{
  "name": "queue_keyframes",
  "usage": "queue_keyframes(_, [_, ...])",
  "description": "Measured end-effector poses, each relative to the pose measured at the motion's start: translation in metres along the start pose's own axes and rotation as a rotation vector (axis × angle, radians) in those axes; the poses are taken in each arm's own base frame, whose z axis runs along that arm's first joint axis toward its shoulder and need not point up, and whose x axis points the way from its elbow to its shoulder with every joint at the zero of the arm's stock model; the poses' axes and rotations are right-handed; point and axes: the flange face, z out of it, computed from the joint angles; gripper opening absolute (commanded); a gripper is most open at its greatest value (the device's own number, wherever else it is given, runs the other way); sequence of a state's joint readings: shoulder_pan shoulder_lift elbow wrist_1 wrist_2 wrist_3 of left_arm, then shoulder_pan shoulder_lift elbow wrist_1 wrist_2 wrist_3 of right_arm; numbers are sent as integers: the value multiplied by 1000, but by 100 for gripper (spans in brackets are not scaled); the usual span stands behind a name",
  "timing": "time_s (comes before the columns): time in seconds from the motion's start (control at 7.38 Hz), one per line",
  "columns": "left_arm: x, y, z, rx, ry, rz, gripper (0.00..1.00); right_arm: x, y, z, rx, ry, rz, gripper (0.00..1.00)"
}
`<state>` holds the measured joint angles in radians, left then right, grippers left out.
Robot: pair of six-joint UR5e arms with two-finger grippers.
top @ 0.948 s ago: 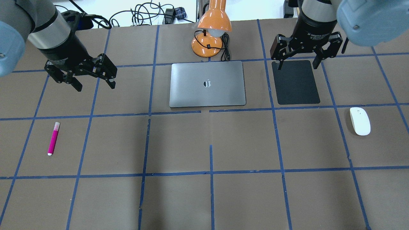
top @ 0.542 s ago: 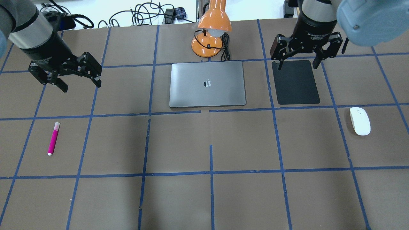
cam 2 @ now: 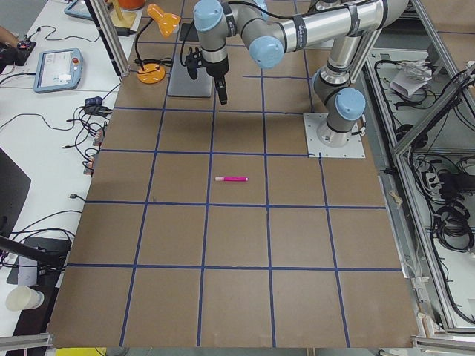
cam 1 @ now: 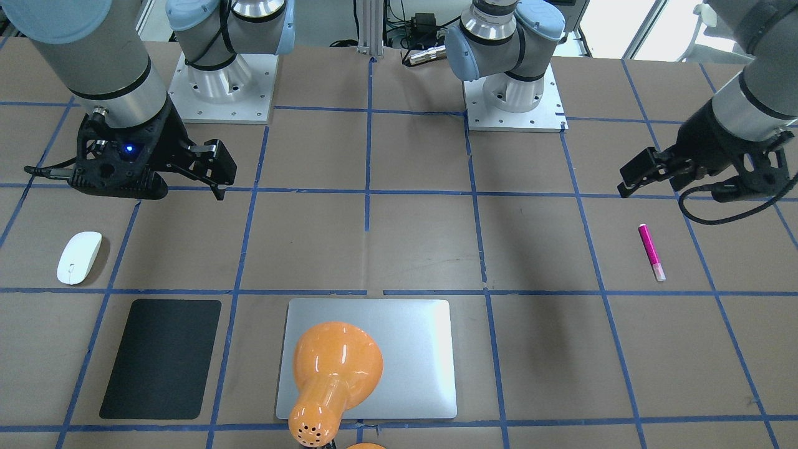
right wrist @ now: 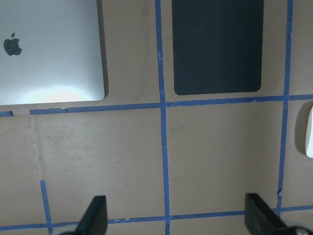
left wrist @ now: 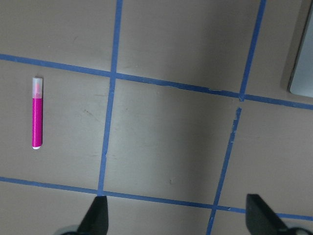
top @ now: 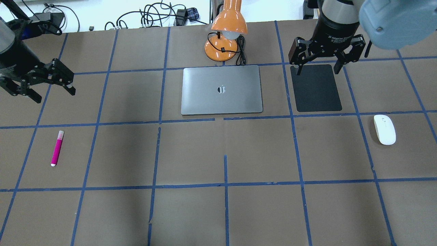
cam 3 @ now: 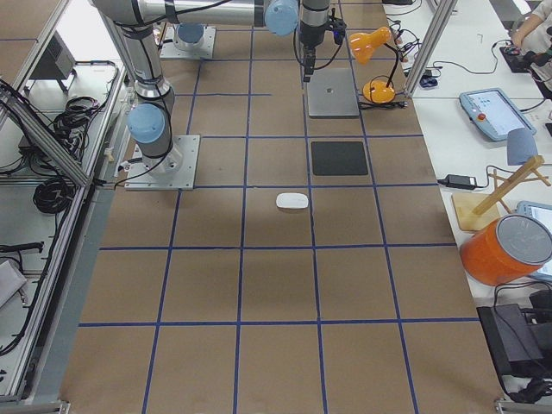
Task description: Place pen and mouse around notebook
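View frame: clock directions read on the overhead view, 12 o'clock being the far edge of the counter (top: 259, 153).
Left end effector (top: 54, 95): at the far left, raised off the counter; its two fingers are spread wide with nothing between them.
Pen (top: 57, 148): lies flat on the brown counter inside a taped square, at about 6 o'clock from the left end effector and well apart from it. Its pale cap points to roughly 12 o'clock, tilted a little toward 1. In the left wrist view it sits far out at about 10 o'clock from the gap between the fingers.
Pen to notebook: at about 8 o'clock from it, well apart, with a full taped square between them.
Notebook (top: 222, 89): closed and flat in the middle of the counter, logo side up.
Lamp (top: 225, 30): orange, standing just beyond the notebook at 12 o'clock, its shade leaning over the notebook's far edge.
Black mat (top: 315, 88): flat, near the notebook at 3 o'clock, not touching it.
Right end effector (top: 318, 71): hangs over the mat's far edge, fingers parted wide and empty.
Mouse (top: 384, 129): rests on the counter between 4 and 5 o'clock from the right end effector, well apart from it, and near the mat's 4 o'clock corner without touching.
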<state>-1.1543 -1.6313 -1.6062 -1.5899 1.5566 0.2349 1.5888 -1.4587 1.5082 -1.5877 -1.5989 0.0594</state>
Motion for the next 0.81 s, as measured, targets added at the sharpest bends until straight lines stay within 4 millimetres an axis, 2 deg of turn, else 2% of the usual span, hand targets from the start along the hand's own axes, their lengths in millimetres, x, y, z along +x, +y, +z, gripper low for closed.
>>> queue_keyframes(0.14, [-32, -6, 7, -8, 4, -5, 100, 0, 0, 1, -2, 0, -1, 100])
queue_keyframes(0.41, [-76, -22, 23, 6, -19, 78, 100, 1, -1, 3, -6, 1, 0, 100])
queue_keyframes(0.54, [-100, -26, 43, -5, -30, 97, 100, 4, -1, 9, -13, 1, 3, 100])
queue_keyframes(0.68, [-124, -26, 67, -13, -31, 91, 100, 17, -5, 23, -21, 1, 12, 100])
queue_keyframes(0.81, [-144, -24, 92, -3, -38, 90, 100, 46, -10, 49, -27, -1, 27, 100])
